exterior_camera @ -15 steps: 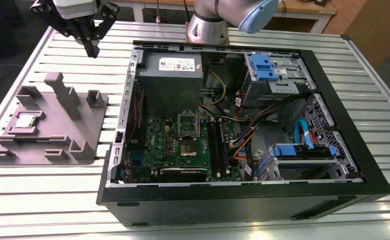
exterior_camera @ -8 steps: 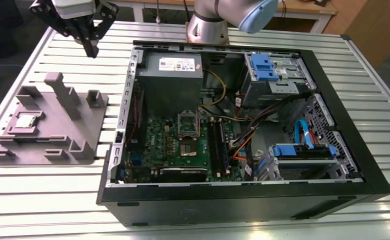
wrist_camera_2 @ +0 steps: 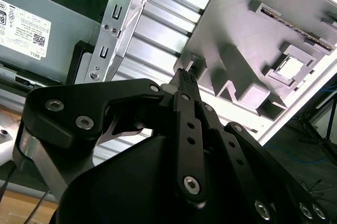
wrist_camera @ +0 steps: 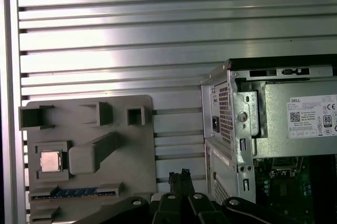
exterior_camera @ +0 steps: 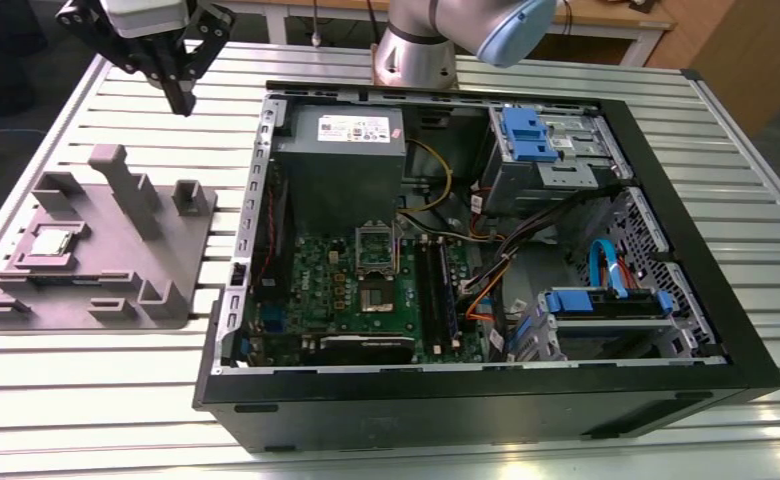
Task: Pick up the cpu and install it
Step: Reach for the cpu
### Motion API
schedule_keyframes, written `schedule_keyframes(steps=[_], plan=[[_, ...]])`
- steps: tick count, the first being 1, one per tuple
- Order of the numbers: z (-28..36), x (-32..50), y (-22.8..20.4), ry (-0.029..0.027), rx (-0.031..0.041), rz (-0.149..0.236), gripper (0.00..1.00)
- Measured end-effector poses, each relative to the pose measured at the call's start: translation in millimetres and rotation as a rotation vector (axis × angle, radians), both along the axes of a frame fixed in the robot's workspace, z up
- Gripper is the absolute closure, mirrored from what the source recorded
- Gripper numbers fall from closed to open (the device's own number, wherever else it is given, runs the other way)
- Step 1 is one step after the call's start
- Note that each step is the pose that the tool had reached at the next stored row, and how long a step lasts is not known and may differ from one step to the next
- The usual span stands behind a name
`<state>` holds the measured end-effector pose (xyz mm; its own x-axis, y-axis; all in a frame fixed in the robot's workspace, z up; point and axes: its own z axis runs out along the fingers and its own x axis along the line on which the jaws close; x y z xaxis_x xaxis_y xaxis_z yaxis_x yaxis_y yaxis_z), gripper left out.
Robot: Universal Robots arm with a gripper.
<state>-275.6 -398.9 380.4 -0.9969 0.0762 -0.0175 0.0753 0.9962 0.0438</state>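
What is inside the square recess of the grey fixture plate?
The cpu lies flat in the fixture plate, silvery top up. Its underside and the recess floor are covered.

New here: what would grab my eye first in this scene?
The open computer case lies on the slatted table, its green motherboard bared. At the exterior view's left sits a grey fixture plate with the small silvery cpu resting in a pocket. The black gripper hangs above the table beyond that plate, holding nothing.

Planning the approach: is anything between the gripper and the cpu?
Nothing covers the cpu; it lies bare in the grey fixture. The gripper hangs above the table, and only the fixture's upright post stands between them.
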Motion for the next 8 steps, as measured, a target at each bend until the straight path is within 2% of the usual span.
schedule_keyframes(steps=[2,8], plan=[[-0.3,-3.6,0.0,0.0,0.0,0.0,0.9],[-0.4,-5.4,0.0,0.0,0.0,0.0,0.9]])
